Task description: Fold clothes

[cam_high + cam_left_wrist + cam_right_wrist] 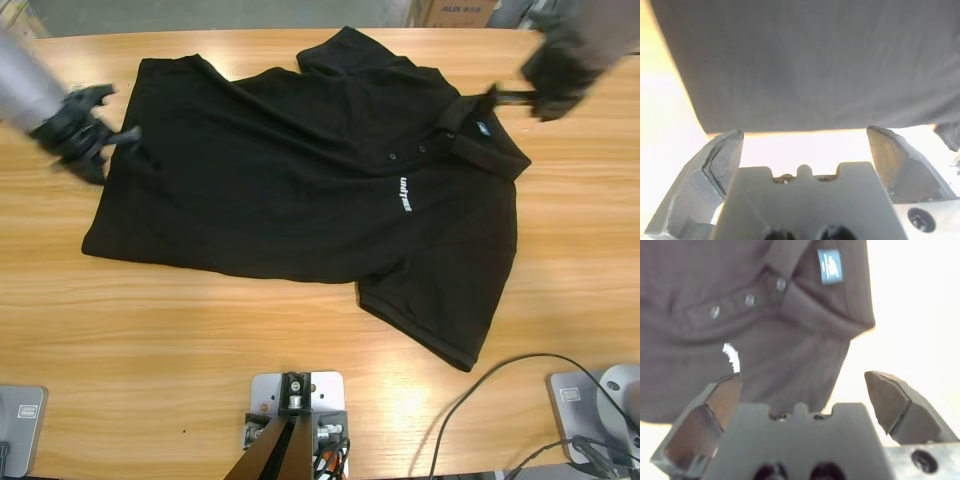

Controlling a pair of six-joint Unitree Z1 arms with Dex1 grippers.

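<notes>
The clothes are one black polo shirt [300, 180] lying flat on the wooden table, collar toward the right and hem toward the left. Its white chest lettering [404, 194] and blue neck label [484, 128] face up. My left gripper [115, 140] is at the hem's left edge. In the left wrist view the left gripper [805, 137] is open, and the shirt's edge [815, 60] lies just ahead of the jaws, not between them. My right gripper [500, 97] hovers beside the collar. In its wrist view the right gripper [802, 380] is open above the label [830, 266], buttons [749, 300] and lettering [731, 356].
Bare table [200, 340] runs along the front, below the shirt. Black cables [480, 400] loop at the front right. A cardboard box [455, 12] stands beyond the table's far edge.
</notes>
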